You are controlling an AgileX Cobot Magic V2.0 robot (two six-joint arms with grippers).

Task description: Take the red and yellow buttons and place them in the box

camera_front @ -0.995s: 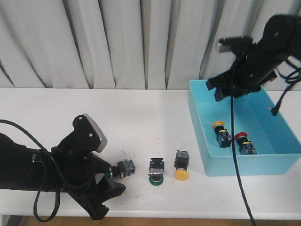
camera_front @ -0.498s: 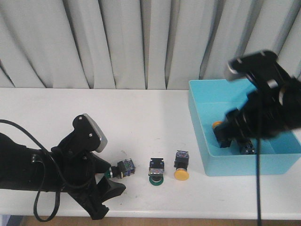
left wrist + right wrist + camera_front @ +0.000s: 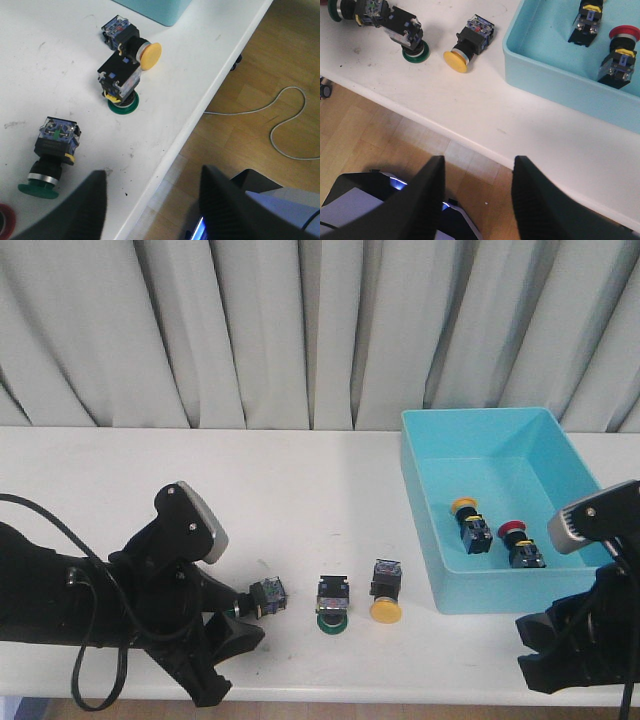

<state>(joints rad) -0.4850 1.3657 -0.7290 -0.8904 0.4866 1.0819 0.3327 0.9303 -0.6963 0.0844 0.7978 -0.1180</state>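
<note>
Front view: two buttons [image 3: 495,530] inside box [image 3: 425,540].

Glossy plastic box [image 3: 425,570]; scuffed matt white table [image 3: 300,470]; wood floor [image 3: 260,115].

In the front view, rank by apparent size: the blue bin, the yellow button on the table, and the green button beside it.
1. Turquoise-blue plastic bin, by far the largest.
2. Yellow-capped push-button switch and green-capped push-button switch on the table: they look alike in size, so no ranking between them.
</note>
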